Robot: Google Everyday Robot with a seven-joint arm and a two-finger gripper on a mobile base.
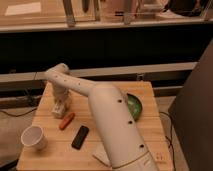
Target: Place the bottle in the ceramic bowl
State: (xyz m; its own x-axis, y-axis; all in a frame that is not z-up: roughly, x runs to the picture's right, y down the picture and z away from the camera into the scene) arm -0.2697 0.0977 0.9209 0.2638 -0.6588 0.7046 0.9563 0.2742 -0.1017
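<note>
Your claw (60, 106) is sitting at the tabletop's (125, 152) left side, closed around the bottle (59, 108) there. You are only at the grasp; lifting and carrying it right to the ceramic bowl (134, 106) are remaining.

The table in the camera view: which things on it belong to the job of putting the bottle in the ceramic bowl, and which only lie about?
Belong to the job:
- bottle, at the table's left rear, under the pincer
- ceramic bowl, green, at the right, partly hidden by the arm
- pincer, shut, down at the bottle

Only lying about:
- orange carrot-shaped piece
- white cup
- black flat object
</note>
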